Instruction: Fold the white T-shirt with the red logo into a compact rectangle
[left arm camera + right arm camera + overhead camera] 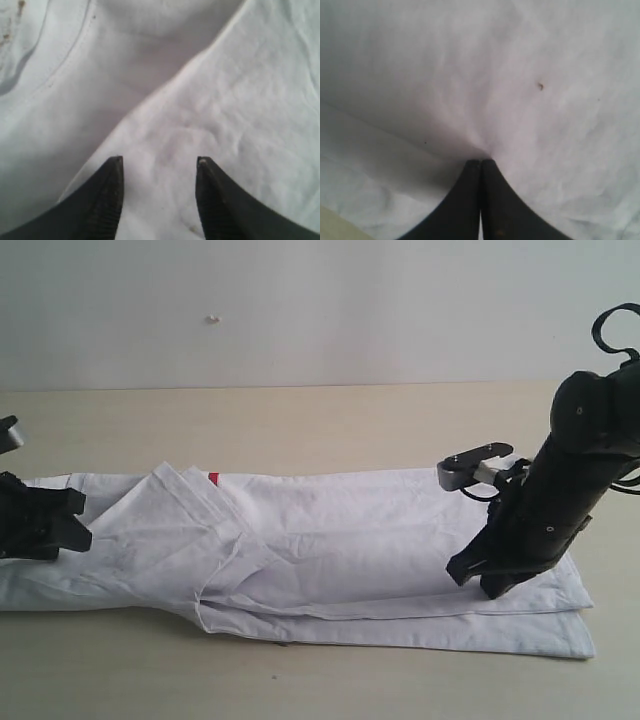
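The white T-shirt (350,530) lies on the table as a long strip, its sides folded in, with a sleeve flap turned over near the left. Only a small red bit of the red logo (213,478) peeks out at the far edge; the rest is hidden inside the folds. My left gripper (82,522) is open at the shirt's left end, just above the cloth (240,100), its tips (160,161) holding nothing. My right gripper (475,578) is shut near the shirt's right end, its tips (481,161) pinching puckered cloth (470,75).
The beige table (300,420) runs past the shirt on every side and ends at a pale wall behind. The right arm's camera bracket (470,468) sticks out over the shirt's far edge.
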{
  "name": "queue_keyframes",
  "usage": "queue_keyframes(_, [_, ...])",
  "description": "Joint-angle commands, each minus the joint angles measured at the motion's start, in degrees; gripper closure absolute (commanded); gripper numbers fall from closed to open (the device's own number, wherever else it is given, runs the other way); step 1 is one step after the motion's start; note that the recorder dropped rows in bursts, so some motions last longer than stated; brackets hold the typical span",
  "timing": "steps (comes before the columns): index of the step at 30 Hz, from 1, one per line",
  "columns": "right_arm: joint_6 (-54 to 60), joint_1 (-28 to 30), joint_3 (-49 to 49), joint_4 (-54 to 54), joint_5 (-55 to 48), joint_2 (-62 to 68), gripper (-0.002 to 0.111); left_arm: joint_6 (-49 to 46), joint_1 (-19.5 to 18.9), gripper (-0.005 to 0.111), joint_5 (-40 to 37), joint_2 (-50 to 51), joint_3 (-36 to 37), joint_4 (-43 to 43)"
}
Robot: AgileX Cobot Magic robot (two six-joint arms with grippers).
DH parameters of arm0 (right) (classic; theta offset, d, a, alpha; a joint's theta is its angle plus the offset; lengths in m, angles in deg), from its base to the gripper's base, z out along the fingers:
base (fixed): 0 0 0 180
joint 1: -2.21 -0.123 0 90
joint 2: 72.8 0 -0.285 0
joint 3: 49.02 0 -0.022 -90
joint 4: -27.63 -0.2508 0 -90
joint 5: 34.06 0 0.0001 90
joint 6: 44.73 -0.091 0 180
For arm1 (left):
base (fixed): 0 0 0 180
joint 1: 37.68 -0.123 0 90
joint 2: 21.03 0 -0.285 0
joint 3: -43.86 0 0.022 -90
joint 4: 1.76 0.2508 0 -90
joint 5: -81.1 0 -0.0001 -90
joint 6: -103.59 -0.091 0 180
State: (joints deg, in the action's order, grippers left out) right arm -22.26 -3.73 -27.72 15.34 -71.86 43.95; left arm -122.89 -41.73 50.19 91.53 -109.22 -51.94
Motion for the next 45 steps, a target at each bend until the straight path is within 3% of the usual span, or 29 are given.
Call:
queue_keyframes(1, [-0.04,-0.07,0.07,0.96,0.11,0.1,0.108,0.29,-0.02,0.061,1.46,-0.66,-1.4,-0.38])
queue_keyframes(9, [0.37,-0.07,0.07,0.97,0.0,-0.41,0.108,0.93,-0.44,0.059,7.48,-4.1,-1.36,-0.25])
queue_keyframes(17, [0.34,-0.07,0.07,-1.77,0.02,-6.09,0.108,3.51,-8.47,0.036,7.49,-4.08,-1.36,0.1])
queue_keyframes(21, [0.44,-0.07,0.07,-4.17,-2.25,-8.14,0.108,1.69,-13.56,0.036,3.76,-2.95,-1.77,0.41])
queue_keyframes(28, [9.58,-0.07,0.07,-14.52,-6.78,-8.29,0.108,3.1,-14.81,0.037,-2.62,1.65,-5.75,-1.89])
queue_keyframes(32, [9.58,-0.07,0.07,-14.63,-6.78,-8.18,0.108,-6.63,-14.81,0.066,-8.2,1.65,-7.68,-18.15])
queue_keyframes(35, [9.58,-0.07,0.07,-14.63,-6.41,-8.18,0.108,-12.35,-14.4,0.106,-15.03,1.76,-7.78,-25.75])
queue_keyframes(39, [9.58,-0.07,0.07,-14.63,-6.21,-8.18,0.108,-13.69,-11.96,0.107,-14.46,4.7,-7.78,-25.33])
queue_keyframes(45, [9.39,-0.07,0.07,-14.63,-7.07,-8.18,0.108,-13.82,-11.23,0.107,-8.08,9.92,-7.89,-25.88])
